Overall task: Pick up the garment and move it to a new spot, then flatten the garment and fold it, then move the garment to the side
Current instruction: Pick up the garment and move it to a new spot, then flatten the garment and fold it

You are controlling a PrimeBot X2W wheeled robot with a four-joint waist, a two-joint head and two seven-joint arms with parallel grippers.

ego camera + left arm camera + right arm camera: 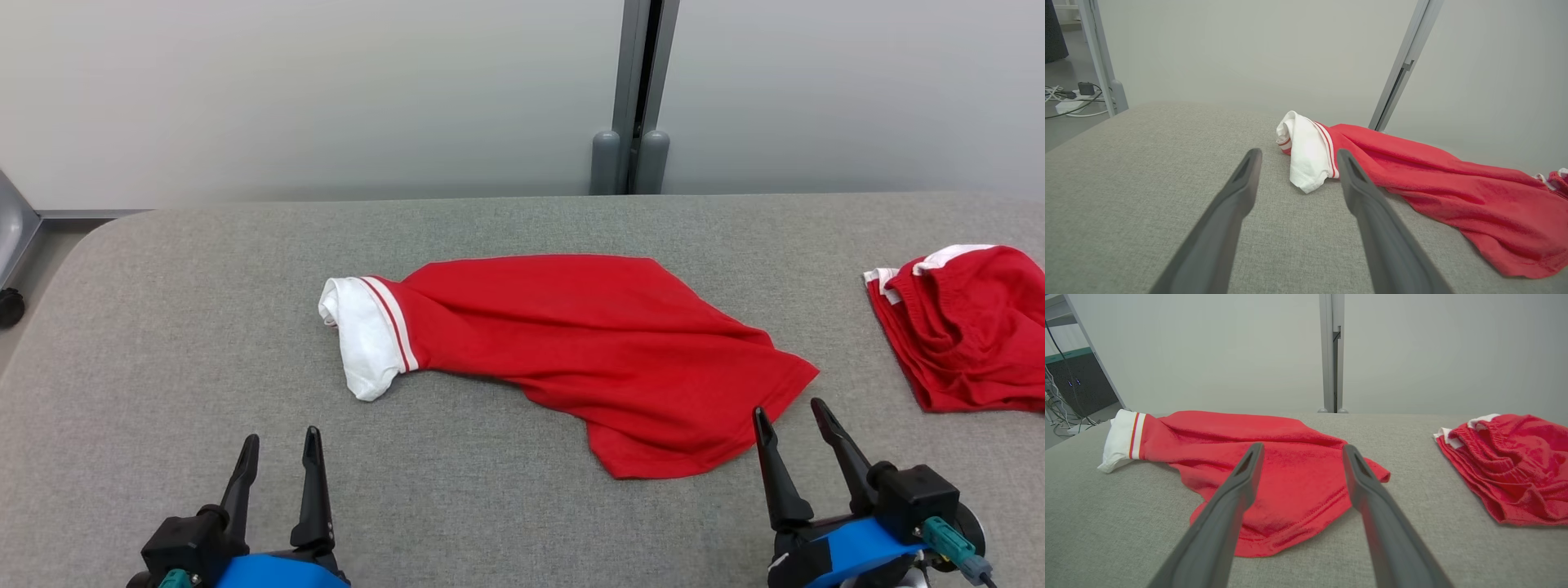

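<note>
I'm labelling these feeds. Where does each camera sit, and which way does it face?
Head view: on the head, facing forward and down at the table; left gripper lower left, right gripper lower right.
Left wrist view: on the left wrist, along its fingers toward the white cuff of the red garment.
Right wrist view: on the right wrist, along its fingers toward the garment's hem.
Shared: all show the garment.

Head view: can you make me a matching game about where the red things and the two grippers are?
Things:
1. garment
2. bundle
3. left gripper
4. right gripper

Places:
A. at the right edge of the table
B. open, tips near the garment's hem
C. mid-table, crumpled
D. open, at the lower left

Pairs: 1-C, 2-A, 3-D, 4-B
</note>
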